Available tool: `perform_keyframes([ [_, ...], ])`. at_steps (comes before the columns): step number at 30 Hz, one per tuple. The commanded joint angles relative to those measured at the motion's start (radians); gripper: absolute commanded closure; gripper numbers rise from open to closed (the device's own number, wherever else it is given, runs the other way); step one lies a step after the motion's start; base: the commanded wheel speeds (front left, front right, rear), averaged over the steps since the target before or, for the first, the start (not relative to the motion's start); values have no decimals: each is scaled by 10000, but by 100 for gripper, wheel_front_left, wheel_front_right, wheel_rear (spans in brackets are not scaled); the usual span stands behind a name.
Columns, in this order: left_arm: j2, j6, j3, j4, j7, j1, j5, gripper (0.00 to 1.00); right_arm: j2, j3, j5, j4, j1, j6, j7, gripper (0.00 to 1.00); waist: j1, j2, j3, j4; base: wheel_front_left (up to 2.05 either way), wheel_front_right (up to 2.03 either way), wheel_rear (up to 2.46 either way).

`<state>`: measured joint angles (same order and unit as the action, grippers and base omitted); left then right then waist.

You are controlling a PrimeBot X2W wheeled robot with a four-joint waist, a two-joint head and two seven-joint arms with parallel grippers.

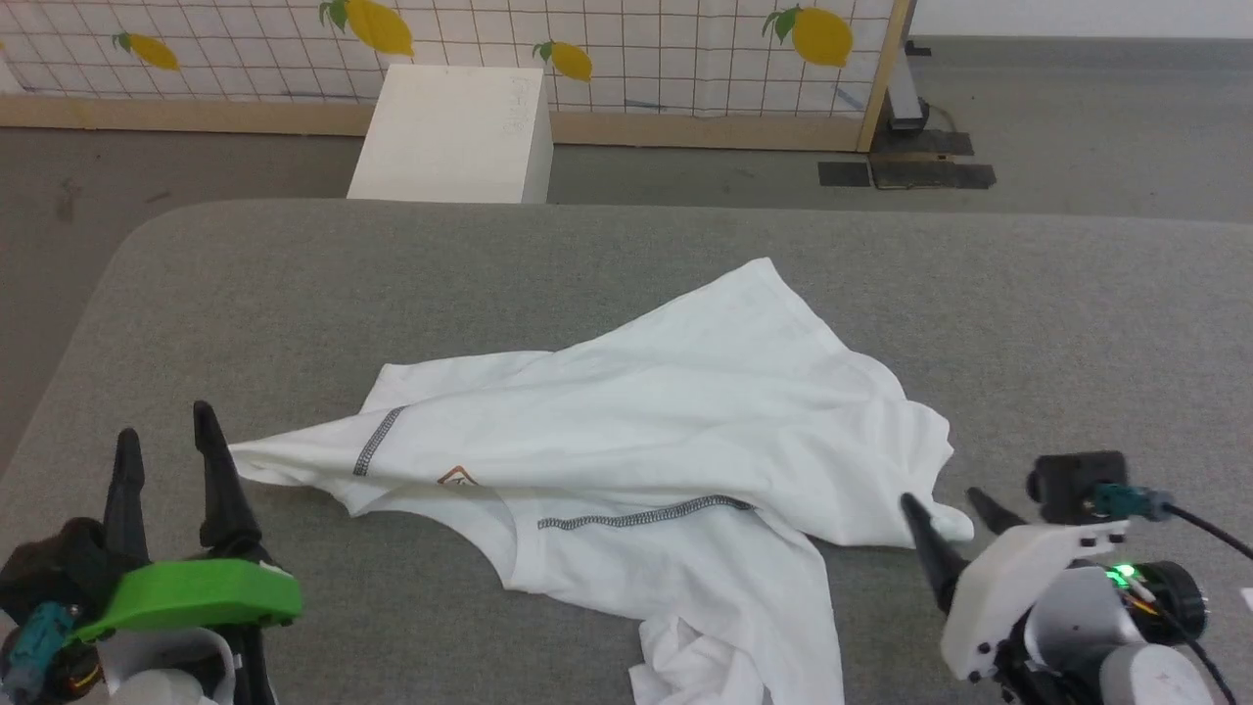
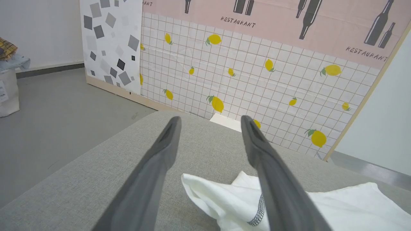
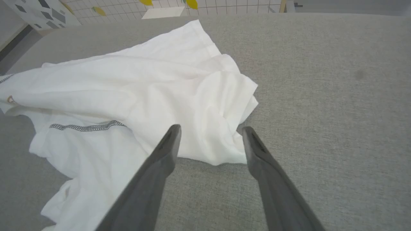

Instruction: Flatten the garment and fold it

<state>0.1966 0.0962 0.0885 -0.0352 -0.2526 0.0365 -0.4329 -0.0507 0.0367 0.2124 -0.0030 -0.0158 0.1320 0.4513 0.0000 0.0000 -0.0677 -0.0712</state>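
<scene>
The white shirt lies crumpled on the grey padded table, with grey zigzag seams and a small brown chest patch showing. One end hangs over the near table edge. My left gripper stands open at the lower left, just left of a pointed corner of the shirt. My right gripper is open at the lower right, its fingertips at the shirt's bunched right edge. Neither holds any cloth.
A white rectangular box stands on the floor beyond the table's far edge, against a lemon-patterned tiled panel. A bag with cloth sits on the floor far left. Bare grey table surface lies to the right of the shirt.
</scene>
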Motion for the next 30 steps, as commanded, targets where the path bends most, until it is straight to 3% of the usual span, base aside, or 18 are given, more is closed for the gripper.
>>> perform_keyframes([
  [1, -208, -74, 151, 284, -81, -175, 262, 0, 5, -438, 139, -228, 78, -13, 332, 0, 0, 0, -20, -9, 0, 0, 0],
  [2, -347, -100, 235, 455, -83, -261, 381, 0, 5, -733, 205, -308, 104, -13, 604, 0, 0, 0, -33, -18, 0, 0, 0],
  [3, -758, -301, 407, 817, -87, -559, 685, 0, 5, -1693, 95, -329, 64, -13, 1585, 0, 0, 0, -92, -59, 0, 0, 0],
  [7, -1043, -604, 494, 852, -89, -621, 922, 0, -92, -2646, -304, 117, -232, -13, 2804, 0, 0, 0, -248, -191, 0, 0, 0],
  [13, -1282, -954, 647, 773, -90, -374, 1170, 0, -410, -3651, -723, 1315, -911, -13, 3535, 0, 0, 0, -447, -381, 0, 0, 0],
  [18, -1379, -1184, 780, 596, -90, -254, 1299, 0, -697, -4319, -116, 2104, -1094, -13, 4193, 0, 0, 0, -444, -407, 0, 0, 0],
  [19, -1390, -1218, 807, 563, -90, -248, 1319, 0, -764, -4376, -14, 2134, -1135, -13, 4221, 54, 0, 0, -431, -393, 0, 0, 0],
  [20, -1402, -1258, 838, 511, -90, -240, 1321, 0, -849, -4438, 135, 2106, -1197, -13, 4159, 100, 0, 0, -427, -376, 0, 0, 0],
  [25, -1436, -1384, 917, 344, -91, -140, 1367, 0, -1651, -4275, 611, 1706, -1414, -13, 3817, 100, 0, 0, -378, -335, 0, 0, 0],
  [30, -1452, -1494, 945, 264, -91, -91, 1405, 0, -3039, -3434, 982, 1030, -1658, -13, 4129, 100, 0, 0, -364, -250, 0, 0, 0],
])
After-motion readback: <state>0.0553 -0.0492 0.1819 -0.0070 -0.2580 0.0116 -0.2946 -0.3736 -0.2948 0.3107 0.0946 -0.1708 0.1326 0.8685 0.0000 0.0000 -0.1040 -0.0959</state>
